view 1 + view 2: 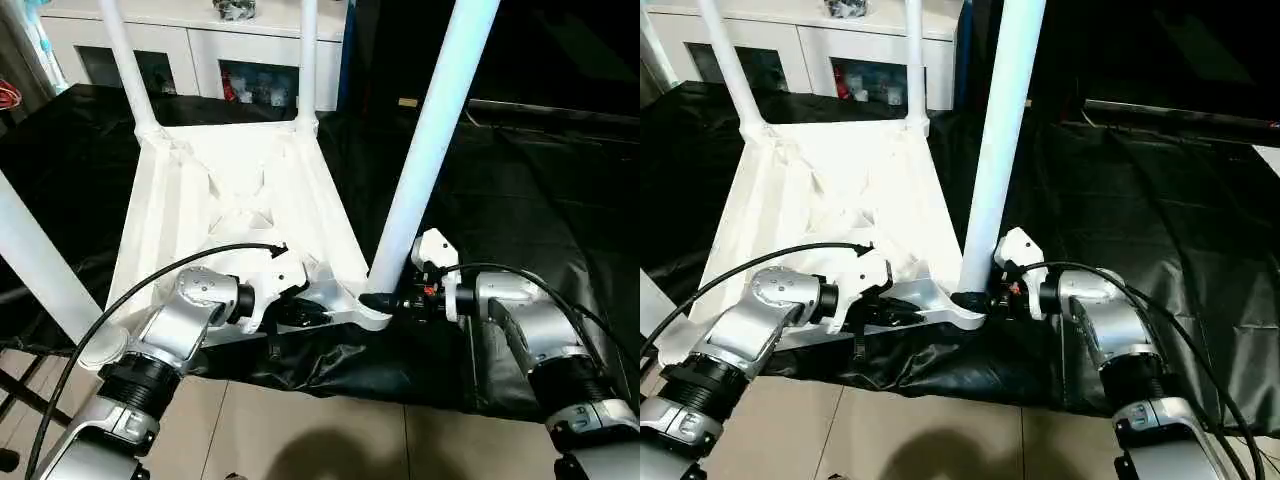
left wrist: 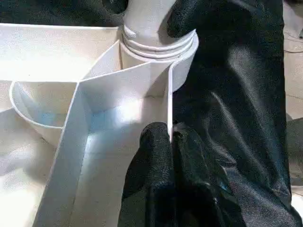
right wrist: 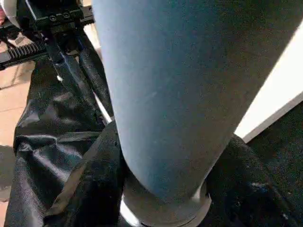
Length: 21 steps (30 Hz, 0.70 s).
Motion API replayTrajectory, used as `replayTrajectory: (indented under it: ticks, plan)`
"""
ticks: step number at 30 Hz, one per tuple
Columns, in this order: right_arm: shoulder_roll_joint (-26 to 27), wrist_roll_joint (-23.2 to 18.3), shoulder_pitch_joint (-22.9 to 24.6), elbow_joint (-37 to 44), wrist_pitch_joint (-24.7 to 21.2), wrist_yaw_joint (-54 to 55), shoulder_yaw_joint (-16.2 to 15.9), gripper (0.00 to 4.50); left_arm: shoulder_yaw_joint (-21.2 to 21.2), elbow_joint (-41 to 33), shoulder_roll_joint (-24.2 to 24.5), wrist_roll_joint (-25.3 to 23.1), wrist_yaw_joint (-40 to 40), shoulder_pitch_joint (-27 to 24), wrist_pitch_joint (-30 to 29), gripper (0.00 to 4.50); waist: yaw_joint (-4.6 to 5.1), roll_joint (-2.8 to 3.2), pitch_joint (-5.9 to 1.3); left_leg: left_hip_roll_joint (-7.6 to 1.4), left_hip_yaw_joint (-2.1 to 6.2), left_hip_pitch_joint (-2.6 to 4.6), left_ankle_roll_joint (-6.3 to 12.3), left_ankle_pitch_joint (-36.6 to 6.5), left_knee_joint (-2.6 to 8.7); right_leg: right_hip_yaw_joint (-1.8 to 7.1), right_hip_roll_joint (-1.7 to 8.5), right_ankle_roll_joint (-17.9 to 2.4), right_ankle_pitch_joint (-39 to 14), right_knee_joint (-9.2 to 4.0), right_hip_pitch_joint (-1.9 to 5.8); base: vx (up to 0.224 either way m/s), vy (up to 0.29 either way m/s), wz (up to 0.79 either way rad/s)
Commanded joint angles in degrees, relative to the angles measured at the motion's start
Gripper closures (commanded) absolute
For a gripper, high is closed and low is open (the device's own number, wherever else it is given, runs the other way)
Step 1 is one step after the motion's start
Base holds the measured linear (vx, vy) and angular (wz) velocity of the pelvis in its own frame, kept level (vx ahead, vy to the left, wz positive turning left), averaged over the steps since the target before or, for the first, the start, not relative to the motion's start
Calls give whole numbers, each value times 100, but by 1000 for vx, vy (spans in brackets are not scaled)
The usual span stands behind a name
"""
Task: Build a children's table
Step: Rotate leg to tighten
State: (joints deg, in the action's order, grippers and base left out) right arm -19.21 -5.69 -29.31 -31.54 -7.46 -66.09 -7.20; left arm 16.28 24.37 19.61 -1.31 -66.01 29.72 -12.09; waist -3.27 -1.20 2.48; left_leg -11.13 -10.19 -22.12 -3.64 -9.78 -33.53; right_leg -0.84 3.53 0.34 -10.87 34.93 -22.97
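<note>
The ribbed white tabletop [image 1: 235, 190] lies upside down at the near edge of the black-draped table [image 1: 540, 200], four smooth tubular legs [image 1: 432, 140] standing in its corner sockets. The left wrist view shows the left gripper [image 2: 171, 142] pinching the tabletop's thin rim. The right gripper [image 1: 400, 300] clasps the near right leg's base.

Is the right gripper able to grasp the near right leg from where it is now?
Probably yes: the right gripper is already at the base of the near right leg, a finger on each side, nothing between them.
</note>
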Motion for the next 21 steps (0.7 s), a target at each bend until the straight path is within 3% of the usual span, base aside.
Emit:
replayTrajectory:
  ticks: [1, 3, 4, 6, 10, 12, 14, 17, 20, 21]
  plan:
    - [275, 51, 211, -201, -290, 354, -169, 247, -76, -83, -175, 118, 314, 127, 61, 450, 22, 8, -321, -196, 23, 133, 200, -1278, 391, 146, 346, -1405, -882, -403, 214, 0, 0, 0]
    - [275, 51, 211, -201, -290, 354, -169, 247, -76, -83, -175, 118, 314, 127, 61, 450, 33, 7, -306, -193, 28, 140, 144, -1423, 407, 146, 345, -1374, -1097, -423, 203, 0, 0, 0]
    - [527, 80, 183, -319, -349, 904, -51, 248, -105, 35, -328, 20, 651, 203, 32, 450, 64, 12, -282, -191, 36, 153, 34, -1677, 429, 151, 349, -1276, -1538, -459, 173, 0, 0, 0]
    - [688, 94, 163, -391, -380, 1232, 16, 248, -116, 122, -443, -55, 894, 259, 29, 450, 86, 4, -281, -184, 55, 149, -47, -1814, 435, 147, 360, -1174, -1846, -483, 174, 0, 0, 0]
    - [1051, 164, 82, -506, -434, 1892, 91, 248, -131, 288, -762, -145, 1362, 400, -107, 450, 151, -4, -268, -176, 84, 155, -120, -2103, 446, 145, 360, -964, -2372, -546, 129, 0, 0, 0]
    - [1369, 255, 8, -557, -462, 2433, 103, 248, -154, 426, -1044, -220, 1793, 533, -251, 450, 166, 39, -271, -169, 102, 147, -160, -2104, 458, 142, 364, -919, -2427, -548, 129, 0, 0, 0]
    - [1617, 294, -65, -588, -504, 2829, 116, 248, -162, 519, -1248, -272, 2116, 633, -350, 450, 202, 17, -273, -153, 114, 138, -238, -2123, 462, 132, 358, -884, -2494, -555, 126, 0, 0, 0]
    - [2010, 360, -277, -760, -439, 3498, 174, 248, -158, 629, -1503, -364, 2551, 772, -384, 450, 215, 25, -287, -154, 107, 118, -182, -2071, 455, 146, 356, -888, -2289, -561, 121, 0, 0, 0]
    - [2070, 390, -319, -807, -301, 3550, 139, 248, -174, 614, -1549, -342, 2582, 781, -355, 450, 213, 28, -298, -151, 85, 124, -101, -1995, 440, 152, 342, -971, -1970, -549, 122, 0, 0, 0]
    - [2044, 348, -289, -749, -280, 3405, 116, 214, -161, 570, -1521, -319, 2491, 754, -310, 450, 215, 28, -300, -152, 82, 121, -86, -1968, 439, 153, 337, -989, -1897, -542, 127, 0, 0, 0]
